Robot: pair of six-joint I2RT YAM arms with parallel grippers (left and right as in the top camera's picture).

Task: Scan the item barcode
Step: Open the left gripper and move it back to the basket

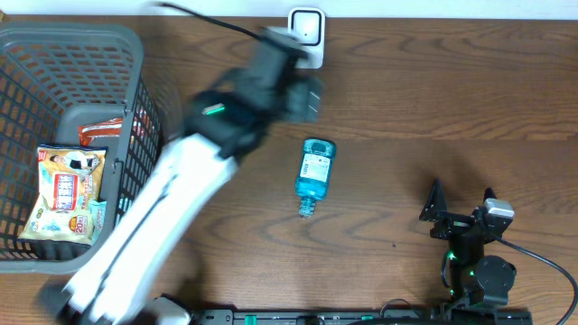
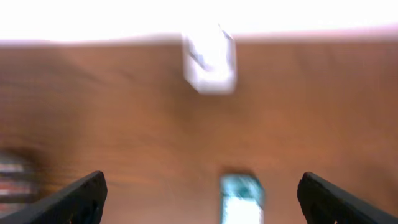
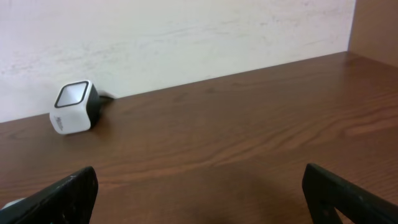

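The item, a blue bottle (image 1: pixel 314 173) with a white label, lies on its side mid-table with its cap toward the front edge. The white cube scanner (image 1: pixel 307 32) stands at the back edge. My left gripper (image 1: pixel 305 97), blurred by motion, hovers between the scanner and the bottle. The left wrist view shows it (image 2: pixel 202 180) open and empty, with the bottle (image 2: pixel 241 199) low between its fingers and the scanner (image 2: pixel 210 61) ahead. My right gripper (image 1: pixel 461 191) rests open at the front right, holding nothing. The right wrist view has the scanner (image 3: pixel 73 107) at far left.
A grey wire basket (image 1: pixel 135 63) at the left holds snack packets (image 1: pixel 65 194). My left arm's black cable (image 1: pixel 208 18) runs near the back edge. A pale wall (image 3: pixel 186 37) stands behind the table.
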